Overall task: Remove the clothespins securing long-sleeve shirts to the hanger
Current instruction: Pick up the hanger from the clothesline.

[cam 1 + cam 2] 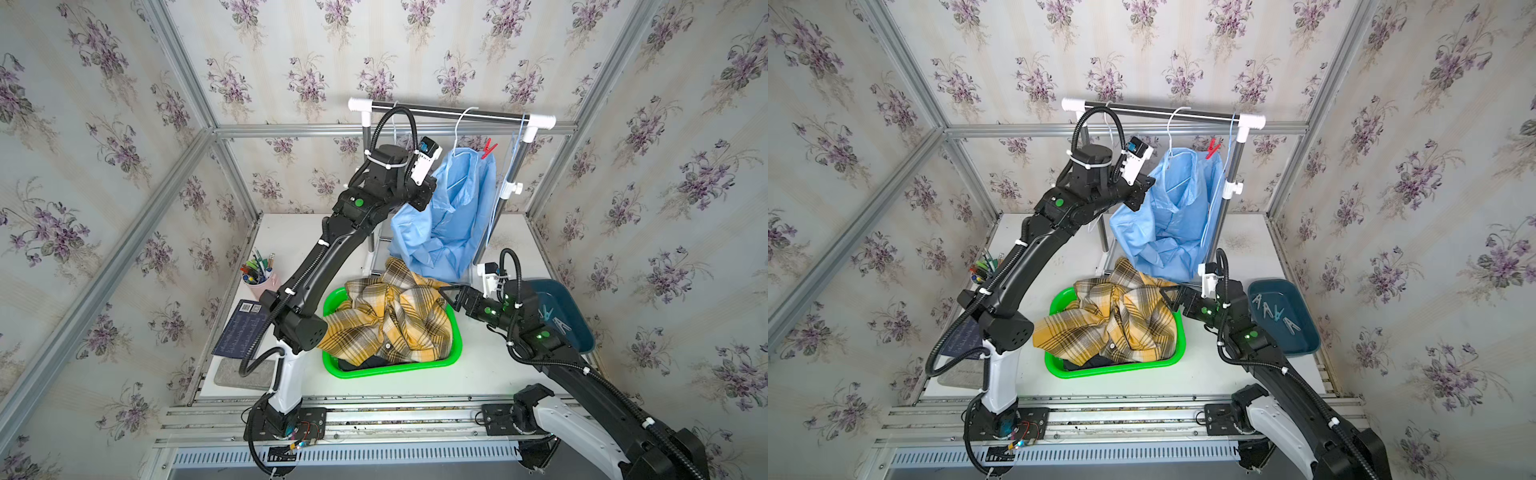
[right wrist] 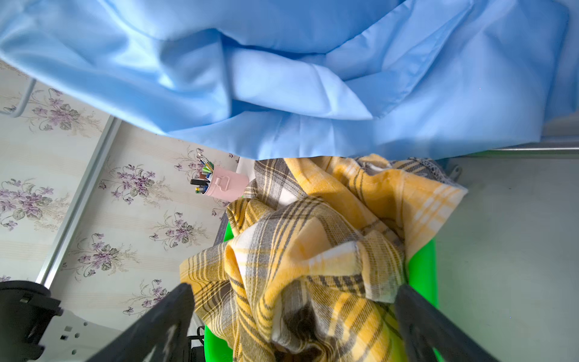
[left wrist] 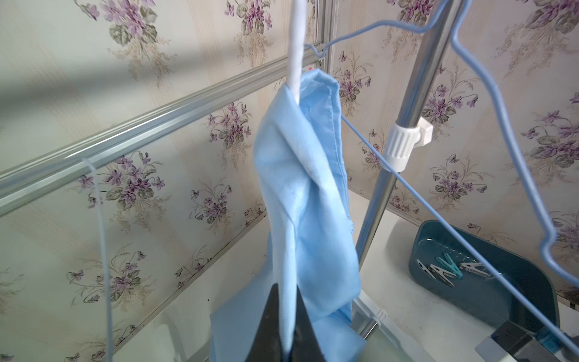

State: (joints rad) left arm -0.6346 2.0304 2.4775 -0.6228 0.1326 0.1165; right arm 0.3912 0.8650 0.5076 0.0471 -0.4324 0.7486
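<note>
Your left gripper (image 3: 286, 290) is clamped shut on a fold of the blue shirt (image 3: 300, 175), which hangs from the white hanger (image 3: 296, 47) above it. The red clothespin (image 1: 489, 148) pinches the shirt's shoulder, up and to that gripper's right. Your right gripper (image 2: 294, 290) stands wide open, holding nothing, just over the plaid shirt (image 2: 313, 250) heaped in the green basket (image 1: 395, 371). To its right, loose clothespins (image 1: 1276, 313) lie in the blue tray (image 1: 1304, 336).

The plaid shirt (image 1: 386, 320) hides most of the dark shirt (image 1: 359, 364).
</note>
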